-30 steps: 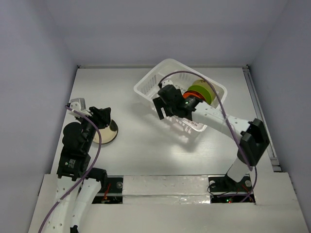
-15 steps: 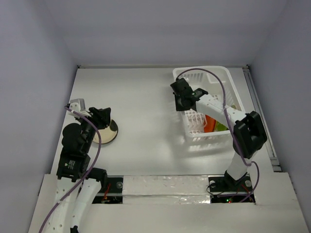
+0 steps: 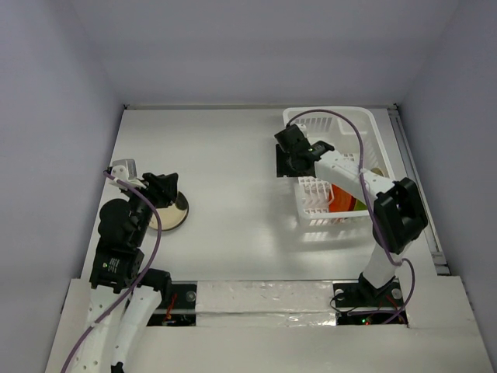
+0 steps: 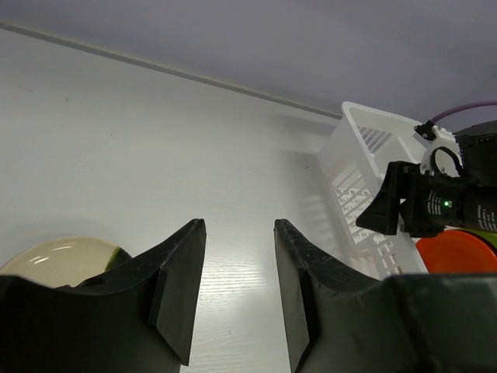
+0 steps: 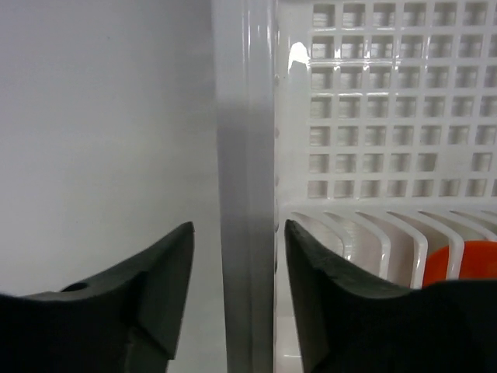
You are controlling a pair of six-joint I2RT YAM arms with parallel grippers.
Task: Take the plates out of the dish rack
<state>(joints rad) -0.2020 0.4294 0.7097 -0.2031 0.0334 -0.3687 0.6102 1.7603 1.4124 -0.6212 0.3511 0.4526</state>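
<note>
The white dish rack [image 3: 314,194] stands at the right of the table. A bright orange-red plate [image 3: 339,198] and a yellow-green plate [image 3: 359,204] stand inside it at its near end. My right gripper [image 3: 287,159] is open and straddles the rack's left rim [image 5: 245,194], with a gap on each side. The orange-red plate [image 5: 466,260] shows behind the pegs. My left gripper [image 3: 167,186] is open and empty, just above a cream plate [image 3: 172,219] that lies on the table at the left. The left wrist view shows that plate [image 4: 54,260], the rack [image 4: 365,155] and the orange-red plate [image 4: 458,252].
A metal rail [image 3: 411,179] runs along the table's right edge, close to the rack. Grey walls close in the back and both sides. A purple cable [image 3: 342,124] arcs over the rack from my right arm.
The rack has swung from a slanted spot near the middle to the right side, turned square to the table. My right gripper moved with its rim. The left arm has not moved.
</note>
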